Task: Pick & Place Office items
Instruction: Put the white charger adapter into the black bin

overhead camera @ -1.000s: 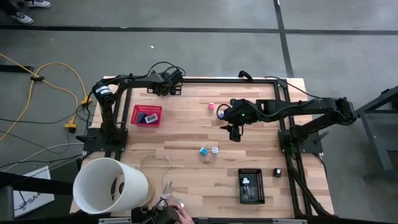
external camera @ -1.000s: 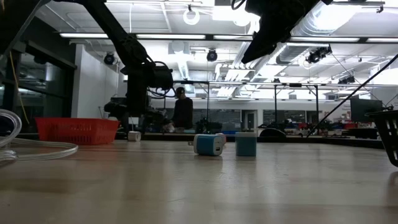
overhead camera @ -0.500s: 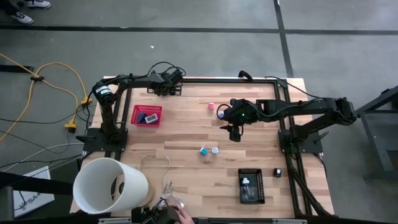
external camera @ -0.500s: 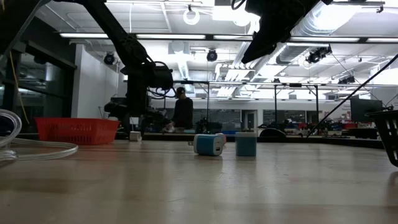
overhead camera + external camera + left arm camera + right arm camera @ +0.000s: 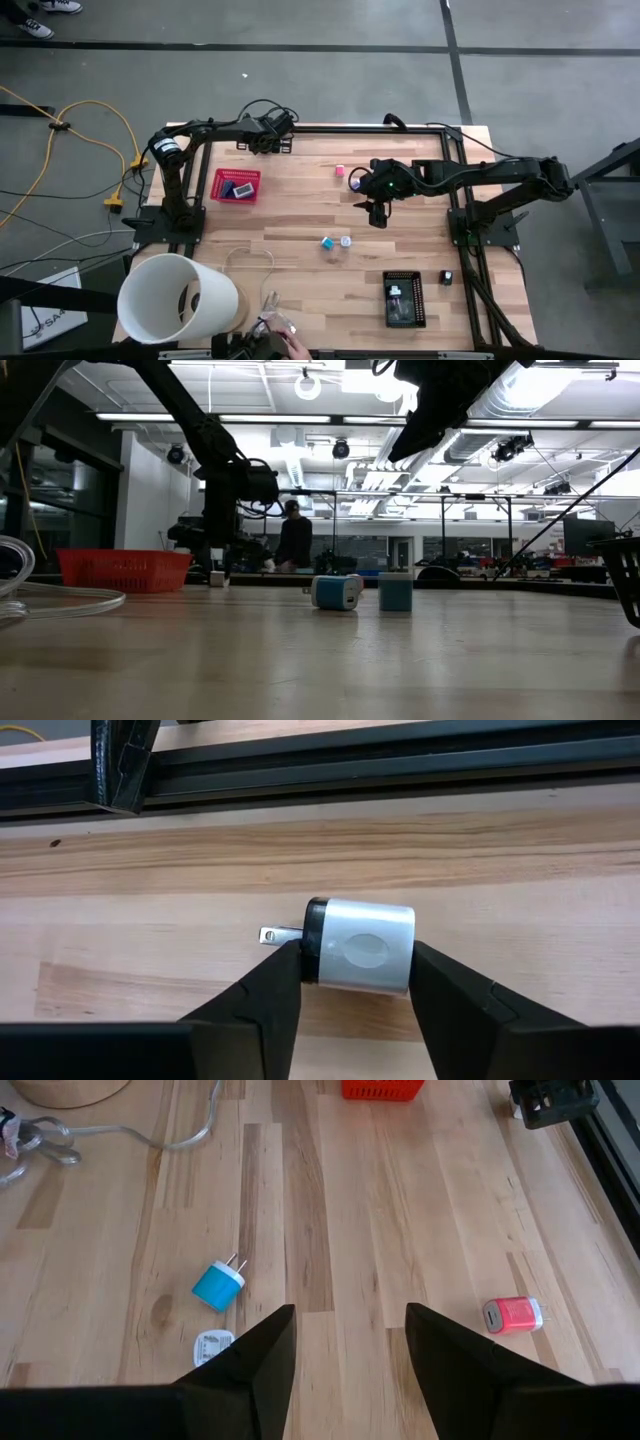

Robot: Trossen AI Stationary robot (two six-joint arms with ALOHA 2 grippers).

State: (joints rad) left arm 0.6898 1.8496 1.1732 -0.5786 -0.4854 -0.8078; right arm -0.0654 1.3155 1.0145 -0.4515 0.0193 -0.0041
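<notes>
My left gripper (image 5: 276, 138) is low over the table's far edge, shut on a silver charger plug (image 5: 365, 945) with a black pronged face. In the low view this plug shows as a small white block (image 5: 216, 577) at table level. My right gripper (image 5: 377, 214) hovers open above mid-table, touching nothing. Beyond its fingers lie a blue plug (image 5: 218, 1285), a white plug (image 5: 212, 1347) and a pink plug (image 5: 512, 1315), each flat on the wood. A purple piece (image 5: 355, 184) lies next to the right arm. A black piece (image 5: 446, 278) sits near the right edge. My left gripper pinches the silver plug between its two fingers, end to end. One finger (image 5: 283, 975) is at the black pronged face (image 5: 313, 935), the other (image 5: 432, 975) at the rounded back end (image 5: 407, 945). The fingers come from above. The plug lies level, at the table surface.
A red basket (image 5: 237, 185) holding two small items stands on the left. A black tray (image 5: 403, 298) with items sits near the front right. A big white tub (image 5: 175, 298) and a pale wire loop (image 5: 250, 262) occupy the near left. Black frame rails (image 5: 380, 765) border the far edge.
</notes>
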